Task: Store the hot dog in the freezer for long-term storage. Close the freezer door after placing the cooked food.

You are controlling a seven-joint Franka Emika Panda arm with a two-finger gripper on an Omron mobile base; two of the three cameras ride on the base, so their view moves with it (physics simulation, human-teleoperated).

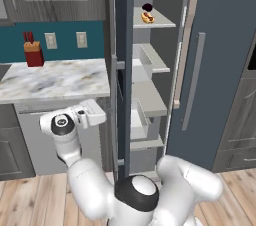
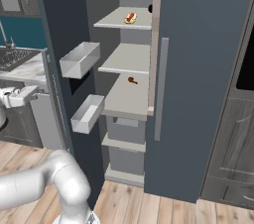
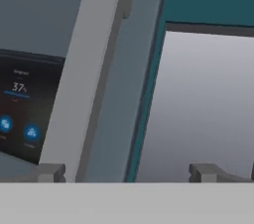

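The hot dog (image 1: pixel 147 18) lies on the top shelf of the open freezer (image 1: pixel 166 30), beside a small dark round item (image 1: pixel 147 7); the right base view has the hot dog (image 2: pixel 130 18) on that same shelf. The freezer door (image 1: pixel 123 70) stands wide open, edge-on to the left base view. My gripper (image 1: pixel 97 113) is low on the door's outer side, near the counter front, open and holding nothing. In the hand view my gripper (image 3: pixel 129 173) faces the door's grey bar handle (image 3: pixel 84 69) and black dispenser panel (image 3: pixel 25 109), with the fingertips (image 3: pixel 49 172) wide apart.
White door bins (image 2: pixel 79 59) stick out from the door's inner side (image 2: pixel 54 29). A small brown item (image 2: pixel 132 80) sits on a lower shelf. The plain fridge door (image 1: pixel 220 70) is shut on the right. A marble counter (image 1: pixel 55 80) with a red box (image 1: pixel 33 54) lies left.
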